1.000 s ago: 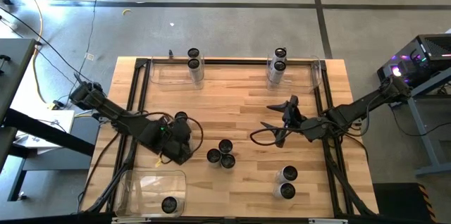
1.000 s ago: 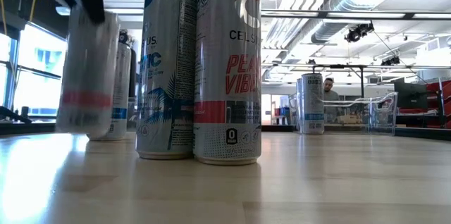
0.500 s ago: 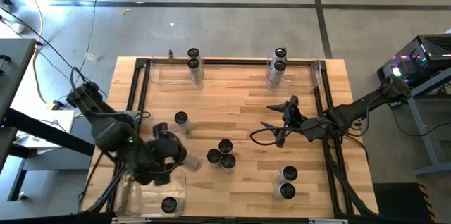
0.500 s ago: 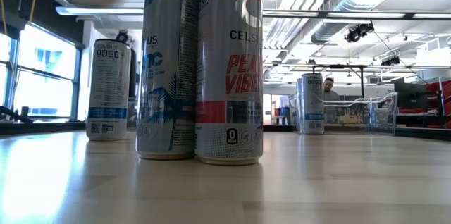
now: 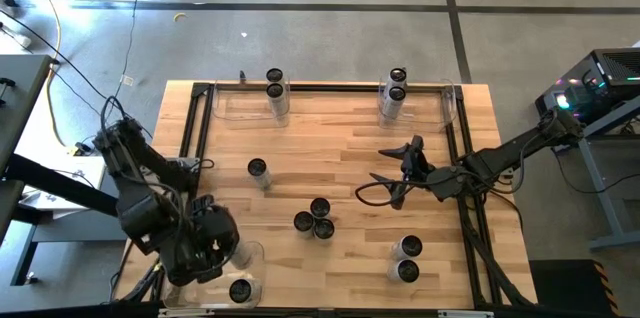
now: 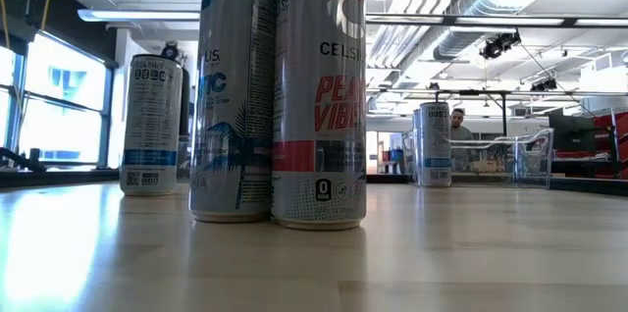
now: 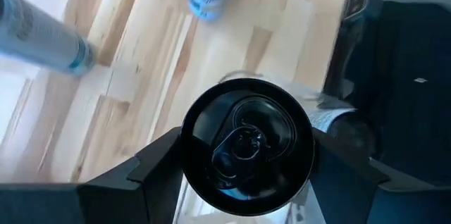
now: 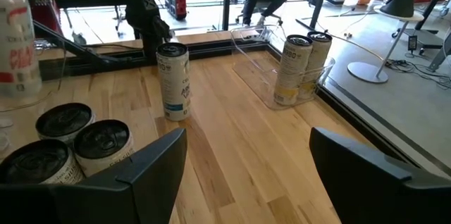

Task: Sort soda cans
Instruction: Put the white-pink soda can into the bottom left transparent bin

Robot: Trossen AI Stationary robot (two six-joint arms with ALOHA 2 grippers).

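Gripping can [image 7: 246, 146] between fingers, left hand [image 5: 205, 248] apparently above near-left bin [image 5: 250, 255].

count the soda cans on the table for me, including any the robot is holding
12. Two in each far bin, one standing alone, three clustered mid-table, two near the front right, one in the near-left bin, one held by the left gripper. Others may be hidden.
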